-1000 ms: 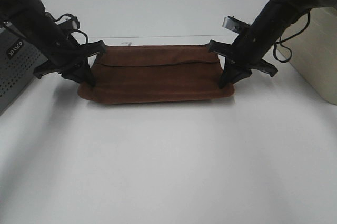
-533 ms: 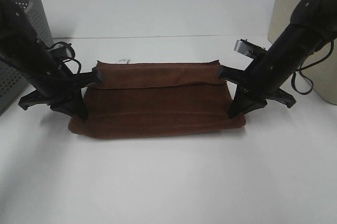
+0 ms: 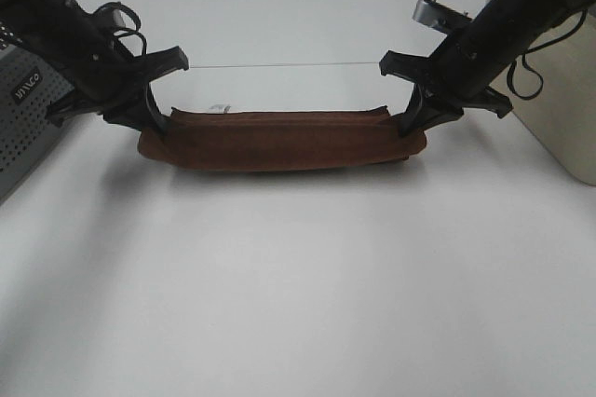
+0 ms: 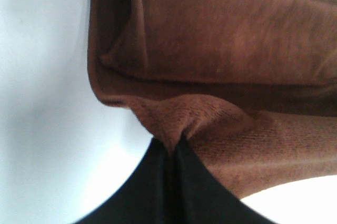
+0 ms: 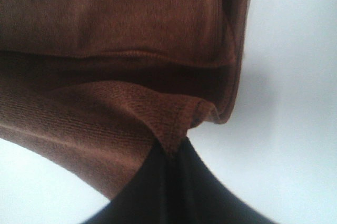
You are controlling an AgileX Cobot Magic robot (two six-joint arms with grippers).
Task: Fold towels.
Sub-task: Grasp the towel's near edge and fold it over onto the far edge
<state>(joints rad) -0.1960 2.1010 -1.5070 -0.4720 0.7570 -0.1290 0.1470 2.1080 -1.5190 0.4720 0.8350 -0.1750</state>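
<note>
The dark reddish-brown towel (image 3: pixel 279 139) lies as a long narrow folded strip across the far middle of the white table (image 3: pixel 298 285). A small white tag (image 3: pixel 220 106) shows at its far left edge. My left gripper (image 3: pixel 156 125) is shut on the towel's left corner. My right gripper (image 3: pixel 407 127) is shut on its right corner. In the left wrist view the shut fingers pinch a fuzzy cloth corner (image 4: pixel 174 142), with folded layers beyond. The right wrist view shows the same pinch on a hemmed corner (image 5: pixel 171 145).
A grey perforated bin (image 3: pixel 23 117) stands at the left edge behind the left arm. A cream-coloured box (image 3: pixel 559 89) stands at the right edge behind the right arm. A cable (image 3: pixel 531 61) hangs from the right arm.
Both grippers have carried the near edge of the towel away toward the far edge, folding it over. The towel has gone from a broad rectangle to a narrow strip.
</note>
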